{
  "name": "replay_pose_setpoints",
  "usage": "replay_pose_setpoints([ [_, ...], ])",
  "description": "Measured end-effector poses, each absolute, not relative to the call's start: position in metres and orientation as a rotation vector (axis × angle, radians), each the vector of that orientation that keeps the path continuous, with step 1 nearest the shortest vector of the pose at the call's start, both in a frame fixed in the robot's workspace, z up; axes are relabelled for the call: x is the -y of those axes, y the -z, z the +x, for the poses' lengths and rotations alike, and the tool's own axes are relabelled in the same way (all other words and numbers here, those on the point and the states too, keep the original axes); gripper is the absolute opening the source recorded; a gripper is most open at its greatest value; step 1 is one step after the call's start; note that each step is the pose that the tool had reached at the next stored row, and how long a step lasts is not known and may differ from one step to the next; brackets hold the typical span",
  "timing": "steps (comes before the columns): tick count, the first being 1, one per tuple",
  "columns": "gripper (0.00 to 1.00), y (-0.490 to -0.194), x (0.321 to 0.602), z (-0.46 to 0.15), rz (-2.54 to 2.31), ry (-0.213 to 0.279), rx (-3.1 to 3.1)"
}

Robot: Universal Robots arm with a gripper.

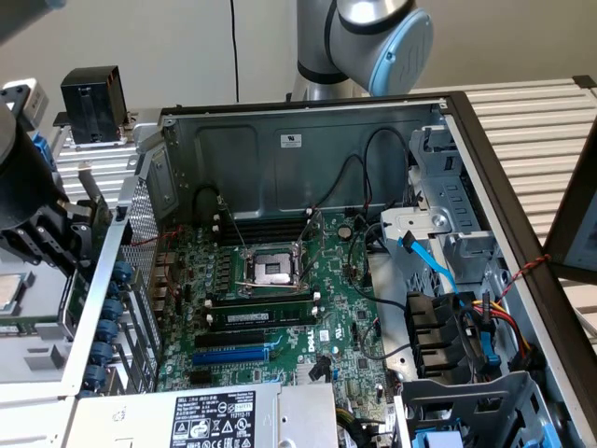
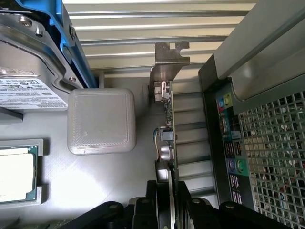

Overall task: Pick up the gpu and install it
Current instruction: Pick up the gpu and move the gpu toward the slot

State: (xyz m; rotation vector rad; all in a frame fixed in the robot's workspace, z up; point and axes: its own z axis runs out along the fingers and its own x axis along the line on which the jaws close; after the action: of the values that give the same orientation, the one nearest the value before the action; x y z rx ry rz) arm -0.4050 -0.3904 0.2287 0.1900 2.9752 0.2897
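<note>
Wrist view
- One gpu (image 2: 169,119), seen edge-on, stands upright in the gripper (image 2: 169,191). The jaws are pinched on its two flat faces at the end away from the silver bracket (image 2: 169,55), which is free
- The card is outside the computer case, just beside the rear port panel (image 2: 231,148) and apart from it
- Counted nearby: one hard drive (image 2: 28,52), one loose processor (image 2: 14,171), one grey square block (image 2: 101,121)
- Judgement: light and stiff but fragile, so a thin board with exposed parts is best clamped on its bare faces, clear of the fan and edge contacts. The smooth metal bracket is probably slippery and a poor place to hold

Exterior view
- The gripper sits at the exterior view's left, outside the case wall (image 1: 308,140), with the card's dark edge and silver tip rising from it
- One motherboard (image 1: 280,308) lies on the case floor, with one blue slot (image 1: 233,356) unfilled
- One black cooler (image 1: 91,103) stands behind the gripper
</note>
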Motion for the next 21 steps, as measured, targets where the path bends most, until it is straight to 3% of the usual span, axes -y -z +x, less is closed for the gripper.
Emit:
replay_pose_setpoints([
  [21,0.29,-0.2286,0.3904,-0.4037,0.141,-0.285,-3.008],
])
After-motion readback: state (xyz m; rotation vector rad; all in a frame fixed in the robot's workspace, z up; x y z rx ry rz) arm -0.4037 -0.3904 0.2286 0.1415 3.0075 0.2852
